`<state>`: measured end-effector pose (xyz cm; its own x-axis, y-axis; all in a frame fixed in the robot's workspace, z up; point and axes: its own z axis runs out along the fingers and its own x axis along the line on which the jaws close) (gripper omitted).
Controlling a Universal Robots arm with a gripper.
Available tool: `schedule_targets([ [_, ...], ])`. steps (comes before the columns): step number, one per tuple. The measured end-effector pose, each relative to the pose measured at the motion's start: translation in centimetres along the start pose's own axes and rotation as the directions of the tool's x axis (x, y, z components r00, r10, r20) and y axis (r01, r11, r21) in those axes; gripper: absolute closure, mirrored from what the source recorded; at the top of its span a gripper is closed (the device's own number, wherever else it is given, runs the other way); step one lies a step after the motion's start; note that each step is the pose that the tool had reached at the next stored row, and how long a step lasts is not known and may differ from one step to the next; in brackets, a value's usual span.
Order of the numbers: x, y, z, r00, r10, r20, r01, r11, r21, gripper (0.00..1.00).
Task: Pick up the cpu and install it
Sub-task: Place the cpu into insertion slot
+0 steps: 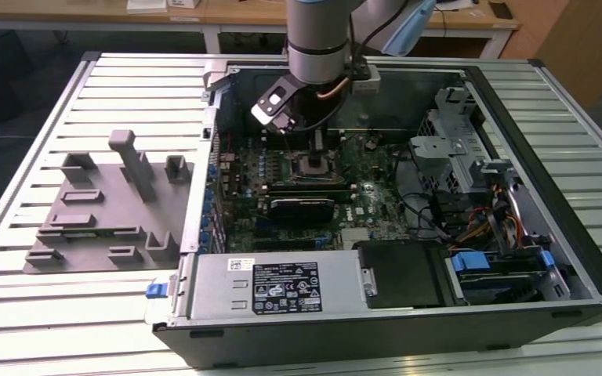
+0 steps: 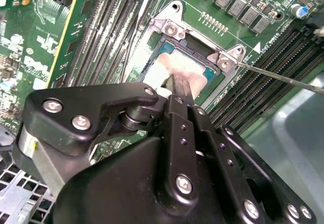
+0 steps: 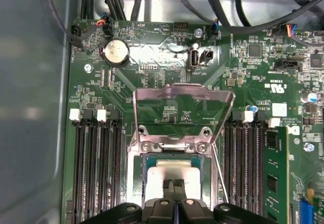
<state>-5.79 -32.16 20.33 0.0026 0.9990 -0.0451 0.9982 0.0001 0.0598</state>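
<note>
Table (image 1: 29, 313) of metal slats, desks (image 1: 244, 12) behind, bears computer case (image 1: 385, 325); pincer (image 3: 174, 183) over cpu (image 3: 156, 176).

**Labels in plenty, none legible**

In the exterior view, a large label (image 1: 286, 287), part white and part black, stands on the grey power supply (image 1: 217, 294). It carries rows of small symbols and lines of print too fine to make out. A small white sticker (image 1: 241, 264) sits near it, also unreadable.

In the first wrist view, white lettering is scattered across the green motherboard (image 3: 167, 97), and none of it can be made out. A blank-looking white sticker (image 3: 279, 109) stands on the board. The coin cell (image 3: 115, 51) shows no print that can be read.

In the second wrist view, a small white triangle mark (image 2: 257, 47) stands on the board at a socket corner. The cpu (image 2: 164, 64) glares pale, so any marking cannot be told.
</note>
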Motion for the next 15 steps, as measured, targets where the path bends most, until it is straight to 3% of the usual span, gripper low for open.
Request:
schedule_targets([
  [15,-0.22,0.29,-4.78,1.0,0.0,0.0001,0.0,1.0,-0.0024,0.89],
])
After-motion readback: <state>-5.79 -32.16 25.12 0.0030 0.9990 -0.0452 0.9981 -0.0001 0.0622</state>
